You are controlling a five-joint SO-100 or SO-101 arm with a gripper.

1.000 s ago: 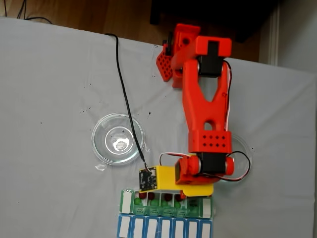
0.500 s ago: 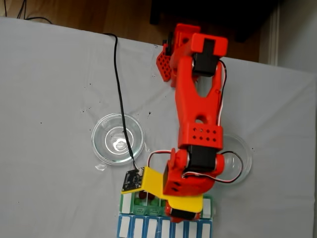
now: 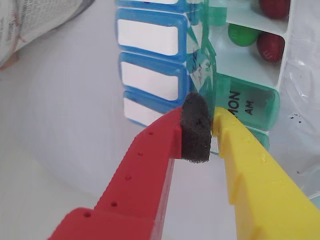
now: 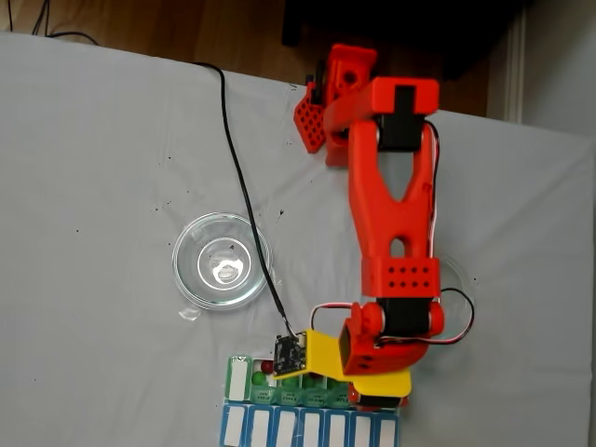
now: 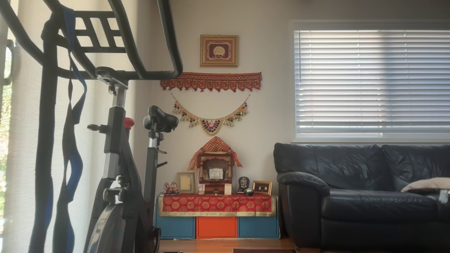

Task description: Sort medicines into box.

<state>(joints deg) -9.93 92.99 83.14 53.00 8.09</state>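
In the wrist view my gripper (image 3: 209,116) is shut, the black foam pad (image 3: 196,127) on the red finger pressed against the yellow finger. Nothing shows between them. Its tip touches the edge of the box (image 3: 150,37) beside a green lid marked MON AM (image 3: 245,104). Open white compartments hold medicines: a green ball (image 3: 242,34) and a dark red ball (image 3: 270,46). From above, the gripper (image 4: 374,393) hangs over the right end of the box (image 4: 279,428), and a red ball (image 4: 267,367) shows in a left compartment.
An empty clear glass dish (image 4: 222,259) stands left of the arm, and another dish (image 4: 458,277) lies partly under it. A black cable (image 4: 237,186) runs across the grey table cloth (image 4: 93,233). The table's far edge lies behind the arm's red base (image 4: 340,88).
The arm swung left over the box's middle half a second ago, then back right. The gripper now sits at the box's right end, slightly lower in the fixed view.
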